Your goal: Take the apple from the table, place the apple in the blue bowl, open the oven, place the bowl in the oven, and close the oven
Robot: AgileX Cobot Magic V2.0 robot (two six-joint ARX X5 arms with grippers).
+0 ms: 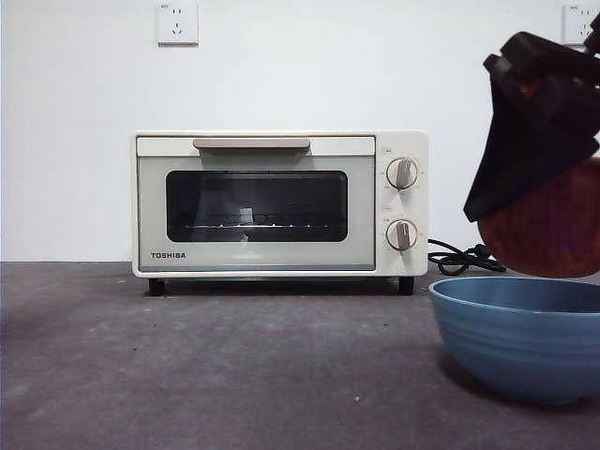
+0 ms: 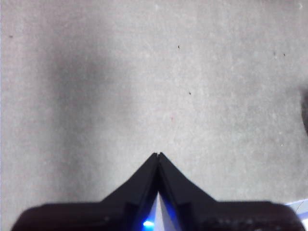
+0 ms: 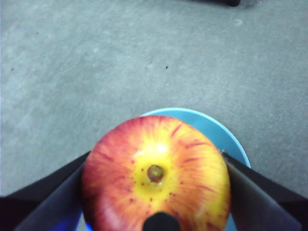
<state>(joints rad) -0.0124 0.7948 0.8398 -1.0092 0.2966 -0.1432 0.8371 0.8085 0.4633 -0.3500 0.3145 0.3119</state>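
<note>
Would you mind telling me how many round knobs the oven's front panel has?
2, both on the right side of the oven: the upper knob sits above the lower knob. No others show, though its other sides are hidden.

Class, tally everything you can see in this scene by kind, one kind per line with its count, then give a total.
Apple: 1
Blue bowl: 1
Oven: 1
Oven knobs: 2
Power cord: 1
Wall sockets: 2
Grippers: 2, the right gripper holding the apple over the bowl, the left gripper over bare table
Total: 10
</note>
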